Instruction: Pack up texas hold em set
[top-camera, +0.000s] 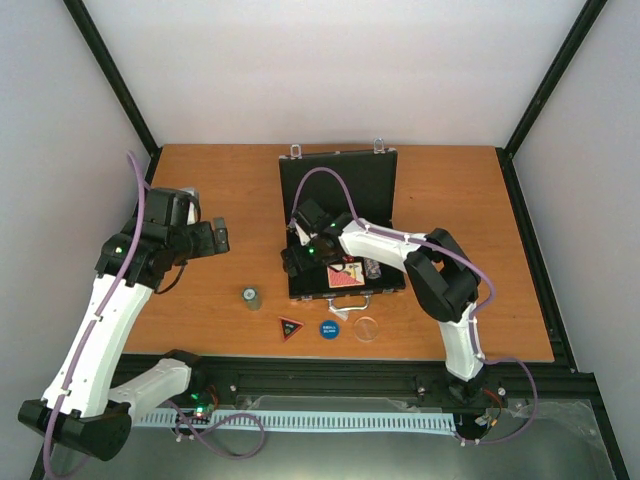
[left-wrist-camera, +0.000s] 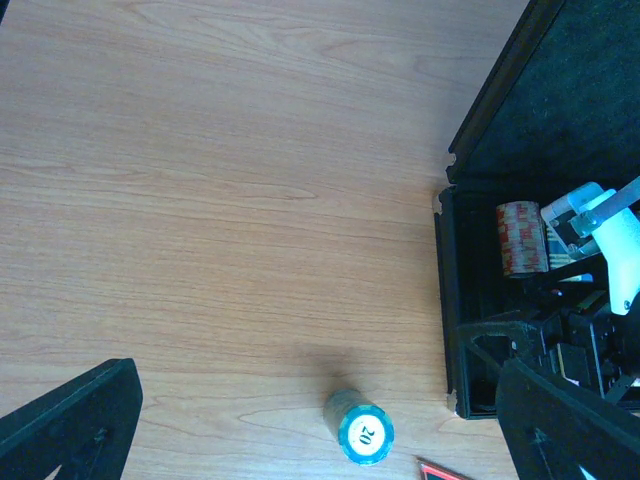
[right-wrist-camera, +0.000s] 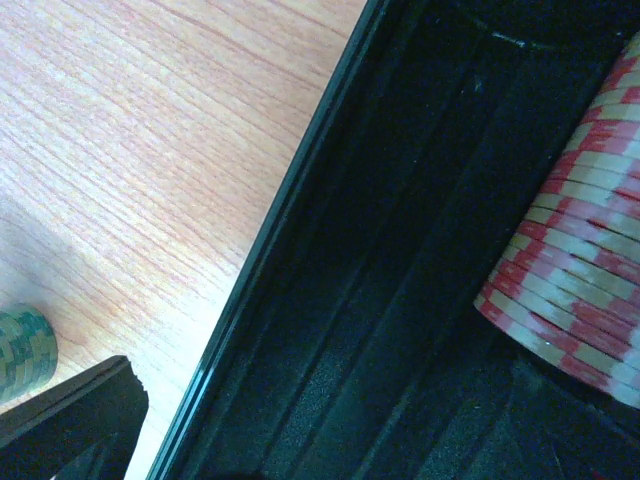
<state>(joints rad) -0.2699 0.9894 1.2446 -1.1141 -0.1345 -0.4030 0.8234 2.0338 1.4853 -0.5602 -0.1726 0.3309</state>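
The right gripper (top-camera: 298, 258) is down inside the case (top-camera: 340, 185), over the left end of its tray. Its fingers look spread wide and grip nothing. One finger (right-wrist-camera: 65, 420) sits far out at the side of the wrist view, and the other is lost against the black lining. Just beside it a red chip stack (right-wrist-camera: 575, 270) lies on its side in a groove of the tray. Further right in the tray is a red-patterned pack of cards (top-camera: 347, 276), or so I take it.

The case lies open near the middle of the bench, its lid thrown back toward the far edge. A green chip stack (left-wrist-camera: 362, 432) stands upright on the wood, just off the case's near left corner. Between the case and the near edge sit a red-and-black triangular piece (top-camera: 290, 326), a blue button (top-camera: 329, 328) and a clear disc (top-camera: 366, 328), in a row. The left gripper (top-camera: 217, 238) hovers over the left part of the bench, fingers apart and empty, well apart from the case.

I'd call the job partway done. Some chips and cards are in; the green stack and small pieces are left, then the lid and latches. I can't spot any dice.

The bench (top-camera: 450, 200) is flat, orange-brown wood grain, framed by black rails (top-camera: 120, 90), with plain white walls (top-camera: 330, 70) round three sides.
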